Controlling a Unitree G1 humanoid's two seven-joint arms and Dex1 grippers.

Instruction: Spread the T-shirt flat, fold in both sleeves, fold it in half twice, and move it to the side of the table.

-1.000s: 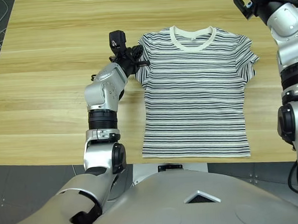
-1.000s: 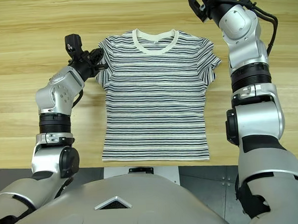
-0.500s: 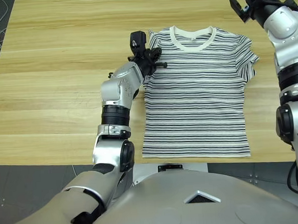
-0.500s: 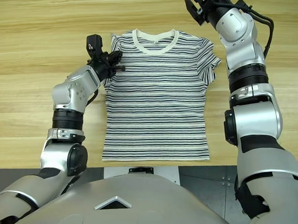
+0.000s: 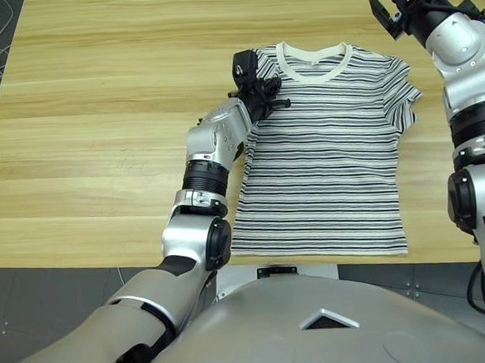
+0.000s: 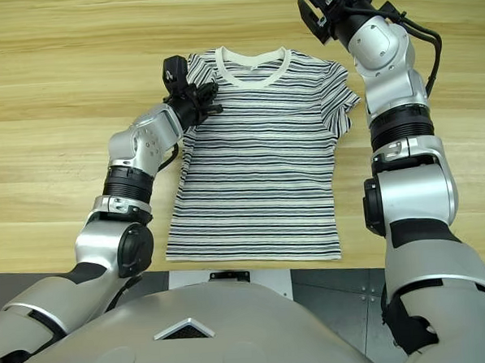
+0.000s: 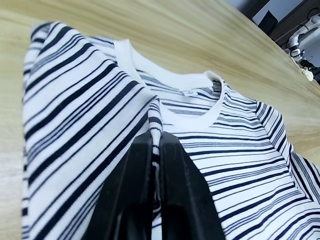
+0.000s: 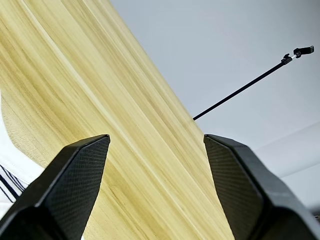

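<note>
The wooden table [image 5: 84, 116] bears the striped T-shirt [image 5: 323, 161], lying flat. The left gripper [image 7: 156, 137], arm stretched forward, pinches its left sleeve [image 7: 65, 115] beside the collar [image 7: 170, 80]. The right gripper [image 8: 155, 150] hangs beyond its right shoulder, fingers apart.

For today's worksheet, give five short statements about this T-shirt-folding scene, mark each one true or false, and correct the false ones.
1. The left gripper is shut on striped fabric of the T-shirt. True.
2. The right gripper holds the right sleeve. False: it is open and empty, above the table beyond the shirt's far right corner.
3. The T-shirt is folded in half. False: its body lies at full length on the table.
4. The right sleeve sticks out to the side, not folded in. True.
5. The collar lies at the end nearest the robot. False: it is at the far end, and the hem is nearest.
</note>
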